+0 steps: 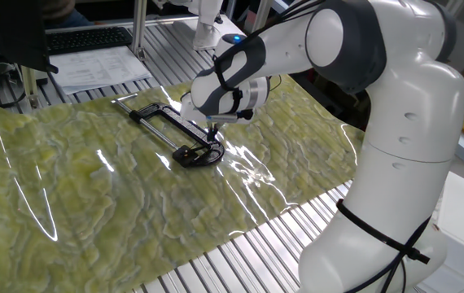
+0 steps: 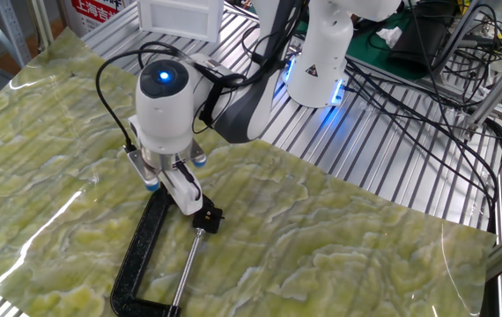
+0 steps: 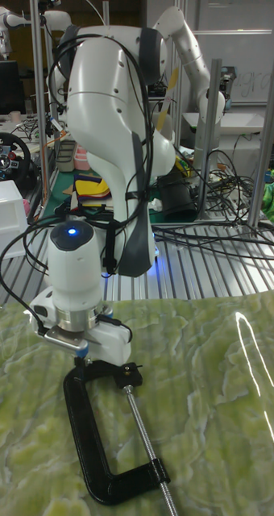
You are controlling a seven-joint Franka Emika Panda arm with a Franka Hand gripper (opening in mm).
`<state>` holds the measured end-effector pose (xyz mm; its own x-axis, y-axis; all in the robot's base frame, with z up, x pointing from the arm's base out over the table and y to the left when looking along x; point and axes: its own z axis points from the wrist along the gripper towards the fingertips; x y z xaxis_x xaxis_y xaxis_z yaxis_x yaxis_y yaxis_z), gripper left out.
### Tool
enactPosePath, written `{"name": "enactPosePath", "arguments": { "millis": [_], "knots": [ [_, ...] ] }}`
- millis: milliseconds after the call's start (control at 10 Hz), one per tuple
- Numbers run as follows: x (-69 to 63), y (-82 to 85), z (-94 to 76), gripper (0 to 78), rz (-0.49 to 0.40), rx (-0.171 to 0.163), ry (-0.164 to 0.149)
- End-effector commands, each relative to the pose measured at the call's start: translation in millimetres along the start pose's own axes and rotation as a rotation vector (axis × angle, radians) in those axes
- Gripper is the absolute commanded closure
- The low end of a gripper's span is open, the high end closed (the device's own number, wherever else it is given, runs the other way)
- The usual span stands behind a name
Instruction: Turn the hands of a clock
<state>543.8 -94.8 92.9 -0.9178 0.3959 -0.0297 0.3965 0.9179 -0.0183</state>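
Observation:
The clock (image 1: 171, 126) is a long black clamp-like frame with a silver rod (image 2: 187, 264), lying flat on the green marbled mat (image 1: 69, 187); no dial shows. Its rounded dark end (image 1: 200, 155) points toward the robot. My gripper (image 1: 212, 133) hangs straight down over that end, with its fingers (image 2: 184, 190) pressed together and their tips at the small black head (image 2: 207, 217) at the rod's end. Whether the tips touch it is unclear. In the tall fixed view the gripper (image 3: 93, 355) sits just above the curved frame (image 3: 87, 439), which hides the tips.
A keyboard (image 1: 85, 38) and papers (image 1: 102, 67) lie beyond the mat at the back left. The robot base (image 2: 321, 53) and a tangle of cables (image 2: 409, 97) stand on the slatted metal table (image 2: 383, 167). A white box (image 3: 8, 205) sits at the left.

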Motion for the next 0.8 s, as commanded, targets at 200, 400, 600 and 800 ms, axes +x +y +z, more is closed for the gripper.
{"name": "enactPosePath", "arguments": {
  "millis": [200, 400, 600, 800],
  "knots": [
    [7.5, -3.3, 4.0, 77.6, -0.007, 0.007, -0.002],
    [10.5, -4.7, 3.6, 77.6, -0.006, 0.017, -0.006],
    [14.0, -6.4, 3.1, 77.6, -0.006, 0.023, -0.008],
    [23.4, -11.3, 2.6, 77.6, -0.001, 0.026, -0.006]
  ]
}}
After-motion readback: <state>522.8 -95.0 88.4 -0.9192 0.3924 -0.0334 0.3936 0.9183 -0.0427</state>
